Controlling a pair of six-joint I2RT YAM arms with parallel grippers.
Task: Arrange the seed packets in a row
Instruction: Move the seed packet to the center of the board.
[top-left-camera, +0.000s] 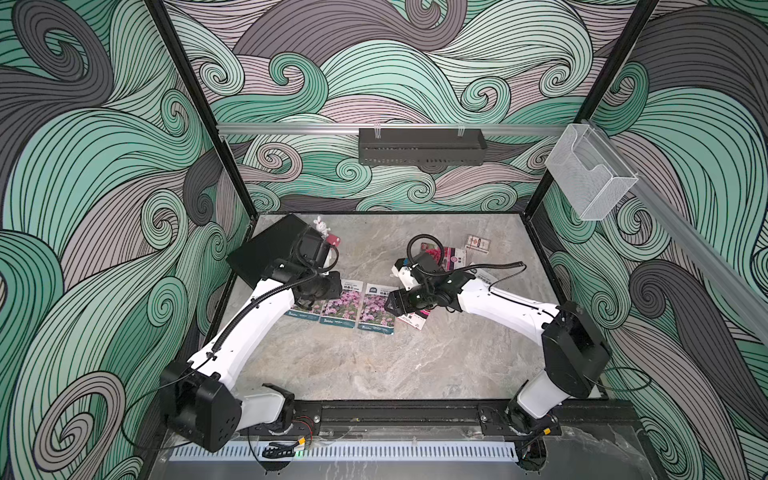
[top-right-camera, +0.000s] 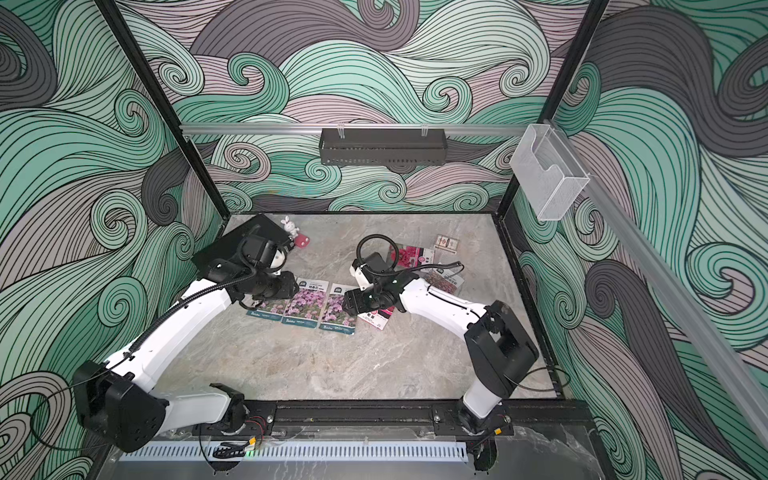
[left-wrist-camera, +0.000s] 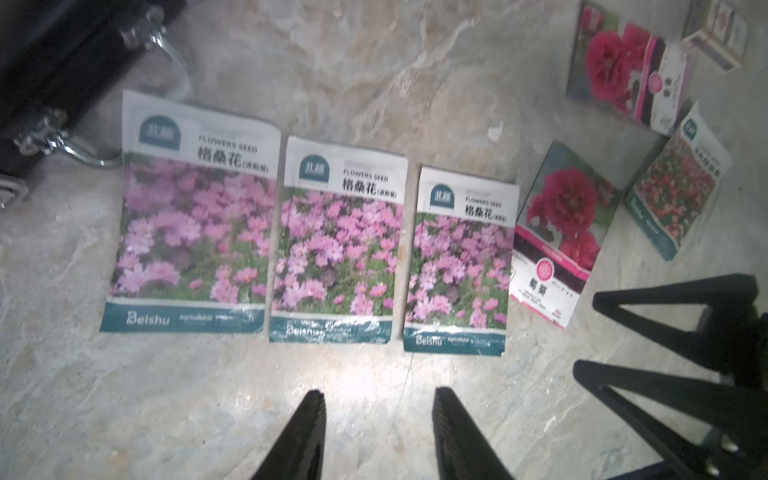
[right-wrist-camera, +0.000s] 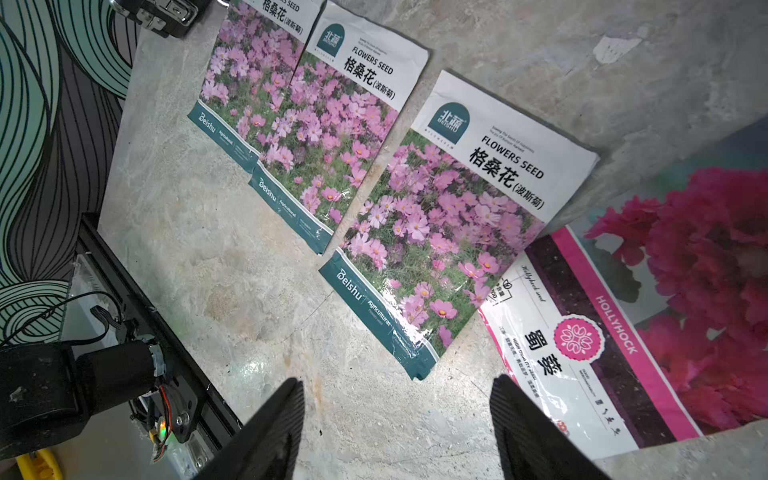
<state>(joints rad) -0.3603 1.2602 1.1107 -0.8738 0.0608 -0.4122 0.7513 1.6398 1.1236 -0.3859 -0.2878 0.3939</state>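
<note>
Three purple-pink packets (left-wrist-camera: 338, 245) lined up; tilted magenta packet (right-wrist-camera: 582, 332) touches the third's edge; right gripper (right-wrist-camera: 399, 428) wide, empty, hovers by it; left gripper (left-wrist-camera: 378, 432) part-open, empty. I'd pinch the free short edge, rotate it parallel, set it just beside without overlap.

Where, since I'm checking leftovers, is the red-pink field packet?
In a top view, the red-pink packet lies on the right, behind the right arm, beside the far magenta packet.

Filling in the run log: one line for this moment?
row: three purple-pink packets side by side | hollyhock packet tilted | left gripper open | right gripper open
</note>
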